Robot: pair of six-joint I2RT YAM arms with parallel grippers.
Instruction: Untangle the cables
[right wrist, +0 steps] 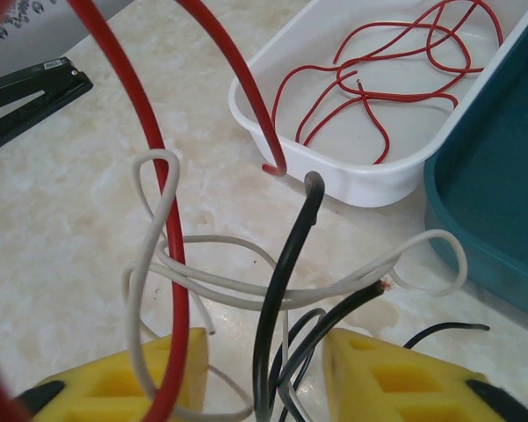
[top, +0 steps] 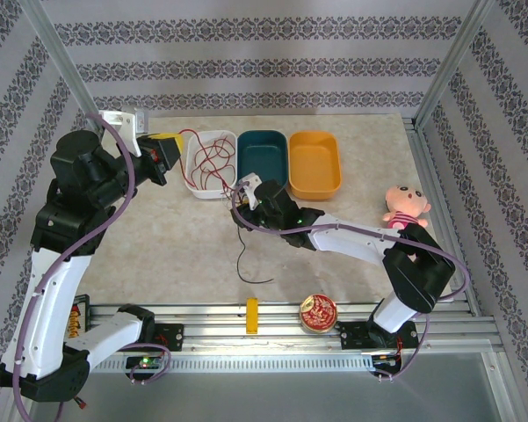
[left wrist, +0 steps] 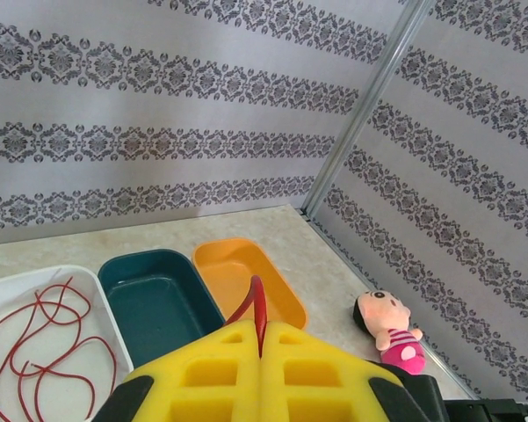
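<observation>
Top view: cables (top: 242,211) bunched at mid-frame above the tabletop (top: 176,255), just below the white tray (top: 188,167) and right at the right fingers (top: 246,191), one black strand trailing straight down-frame. Off at upper left, the left fingers (top: 169,148), farther from the knot.

Left wrist view: left fingers (left wrist: 285,347) clenched on a red cable (left wrist: 257,312) rising from the seam at bottom centre.

Right wrist view: right fingers (right wrist: 369,374) parted along the bottom edge, straddling black, white and red strands, seemingly without pinching. Long axis of the strands up-frame, toward the tray. Calls, probably, for a pull away from it.
</observation>
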